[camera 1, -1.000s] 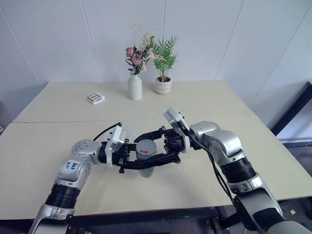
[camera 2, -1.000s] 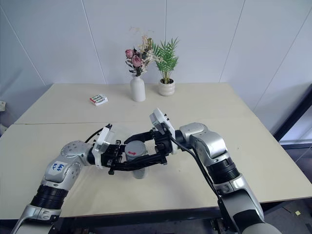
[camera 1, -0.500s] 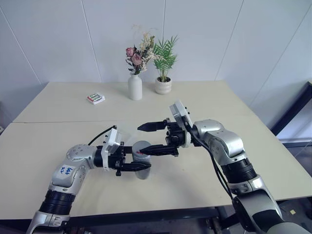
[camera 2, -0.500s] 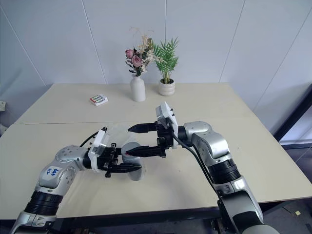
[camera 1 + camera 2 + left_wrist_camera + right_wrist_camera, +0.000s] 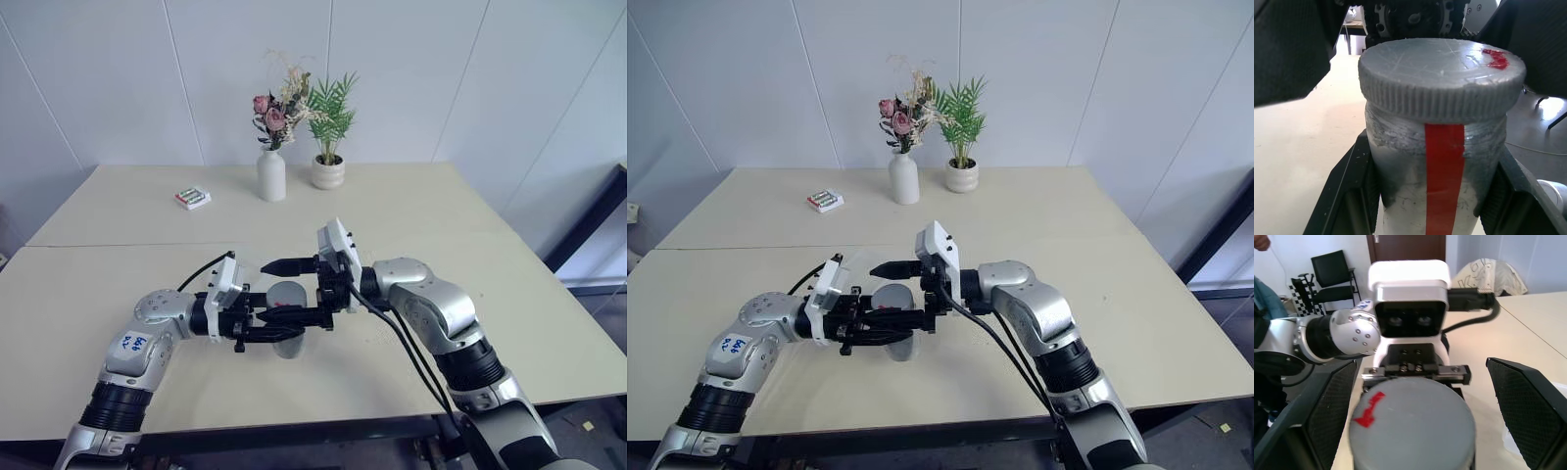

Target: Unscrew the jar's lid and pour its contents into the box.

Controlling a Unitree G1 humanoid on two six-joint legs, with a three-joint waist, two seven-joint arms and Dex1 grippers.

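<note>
A: Head views, item one?
B: Jar (image 5: 285,315), grey, lid (image 5: 286,293) still screwed on, held above the table (image 5: 118,211) near its front edge. Left gripper (image 5: 284,331) is clamped around the jar's body from the left. Contents cannot be seen through the grey wall.

A: Other arm?
B: Right gripper (image 5: 279,292) reaches in from the right, fingers spread wide either side of the lid, one above, one along its near side. Contact with the lid cannot be told.

A: Other vessels?
B: White vase (image 5: 271,175) with dried flowers and a small pot (image 5: 328,173) with a green plant, both at the table's far edge, well apart from the jar. A small white packet (image 5: 192,198) lies left of the vase.

A: Left wrist view?
B: Ribbed lid (image 5: 1442,83) seated on the jar, red mark on top; a red strip runs down the jar's side (image 5: 1444,191). Black fingers (image 5: 1344,188) press both flanks.

A: Right wrist view?
B: Lid top (image 5: 1411,423) with its red mark, between two parted black fingers (image 5: 1327,404), gaps showing on both sides.
</note>
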